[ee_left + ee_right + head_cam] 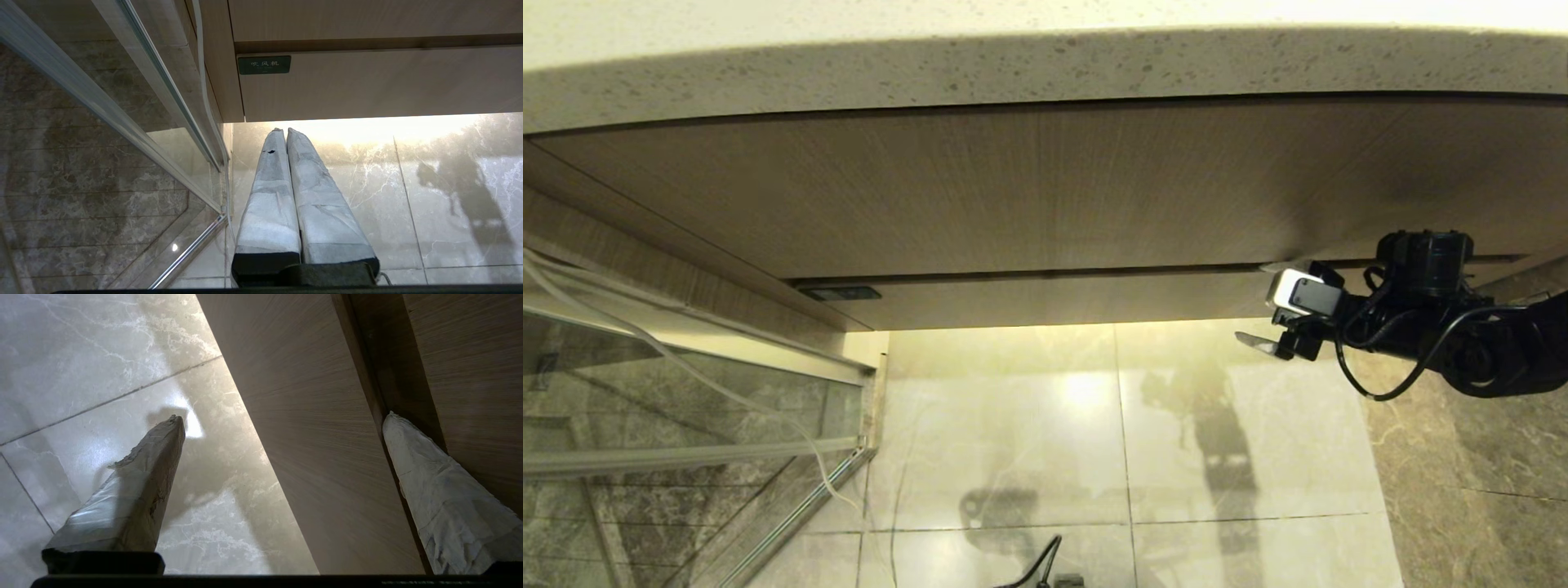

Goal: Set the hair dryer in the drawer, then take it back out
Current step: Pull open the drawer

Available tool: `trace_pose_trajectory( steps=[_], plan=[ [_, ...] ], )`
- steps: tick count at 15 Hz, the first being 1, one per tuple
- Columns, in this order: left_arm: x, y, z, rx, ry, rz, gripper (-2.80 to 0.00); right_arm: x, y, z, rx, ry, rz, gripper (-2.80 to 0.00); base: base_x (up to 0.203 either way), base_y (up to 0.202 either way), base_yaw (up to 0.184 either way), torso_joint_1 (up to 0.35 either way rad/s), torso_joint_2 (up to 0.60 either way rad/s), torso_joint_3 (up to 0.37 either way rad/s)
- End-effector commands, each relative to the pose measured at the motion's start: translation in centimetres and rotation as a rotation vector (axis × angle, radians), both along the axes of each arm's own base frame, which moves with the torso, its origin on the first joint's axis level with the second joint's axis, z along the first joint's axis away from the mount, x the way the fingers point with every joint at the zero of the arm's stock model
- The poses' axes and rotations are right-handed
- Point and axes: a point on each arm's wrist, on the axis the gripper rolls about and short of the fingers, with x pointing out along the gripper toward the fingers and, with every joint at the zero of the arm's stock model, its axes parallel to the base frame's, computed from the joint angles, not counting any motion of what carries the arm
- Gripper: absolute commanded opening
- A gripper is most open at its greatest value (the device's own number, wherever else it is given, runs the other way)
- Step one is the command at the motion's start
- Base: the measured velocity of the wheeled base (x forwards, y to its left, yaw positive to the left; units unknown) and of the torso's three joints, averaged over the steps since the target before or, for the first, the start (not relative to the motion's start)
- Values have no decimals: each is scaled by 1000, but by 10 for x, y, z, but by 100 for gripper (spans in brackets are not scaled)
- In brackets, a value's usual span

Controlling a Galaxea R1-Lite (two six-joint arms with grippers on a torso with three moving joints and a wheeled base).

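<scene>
- Nearest the head camera, the right gripper (1270, 306) has its jaws spread wide astride the closed drawer (1045, 298), one finger in the seam above its narrow front, the other below its lower edge.
- The hair dryer is nowhere visible; probably light, smooth plastic, best gripped across the barrel.
- The drawer front is stiff, handle-less; pull by its edge.
- The left gripper (286, 132) hangs parked, jaws together.

Left gripper (286, 132) hangs over the glossy marble floor tiles (408, 183), its two taped fingers (269, 196) pressed together. Right above the tips is the shut wood-grain drawer (367, 83) with a small green label (264, 64). A glass panel (102, 134) in a metal frame runs alongside.
</scene>
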Motion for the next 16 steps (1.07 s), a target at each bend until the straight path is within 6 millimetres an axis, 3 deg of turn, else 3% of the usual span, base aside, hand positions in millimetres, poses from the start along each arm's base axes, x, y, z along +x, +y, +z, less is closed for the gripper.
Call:
trace_pose_trajectory(
  steps=[1,6,16],
  plan=[
    [4,0,-11,-1,38,0,-280,-3,-1,-8,-16,59,7,0,0,0,0,0,0,0],
    [4,0,-11,-1,38,0,-280,-9,-6,-12,-24,106,-11,0,0,0,0,0,0,0],
    [4,0,-11,0,38,0,-280,-21,-8,22,6,15,14,0,0,0,0,0,0,0]
  ],
)
